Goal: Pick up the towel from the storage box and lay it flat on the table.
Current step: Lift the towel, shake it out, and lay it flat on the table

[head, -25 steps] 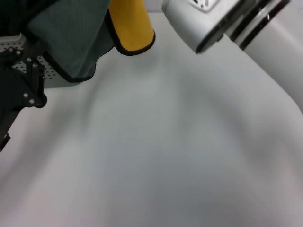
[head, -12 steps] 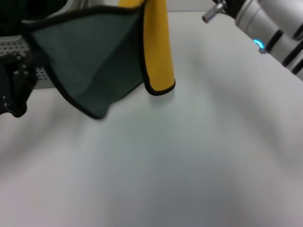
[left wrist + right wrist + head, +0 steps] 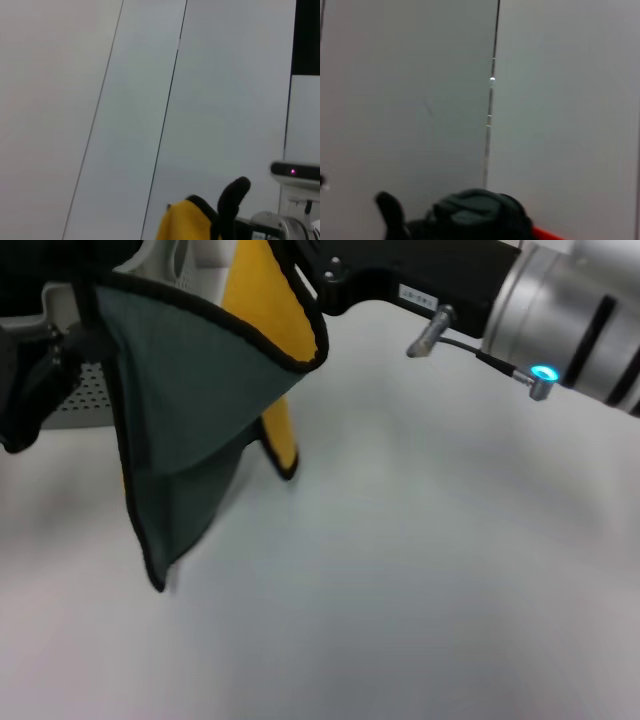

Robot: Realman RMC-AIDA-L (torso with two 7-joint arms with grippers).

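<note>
The towel [image 3: 190,420] is out of the storage box [image 3: 75,400] and hangs in the air over the table [image 3: 420,580], dark green-grey face toward the head camera, a yellow fold behind it, its lowest corner dangling toward 7 o'clock. To lay it flat, I judge both upper corners should be drawn apart until the cloth is taut, then lowered so the hanging corner lands first and the rest is dragged out smoothly. The right gripper [image 3: 310,285] reaches in from 2 o'clock, arm nearly level, and appears clamped on the towel's top edge by the yellow fold. The left gripper [image 3: 45,355] sits at 10 o'clock by the other upper corner; whether its fingers are pinching the cloth I cannot tell.
</note>
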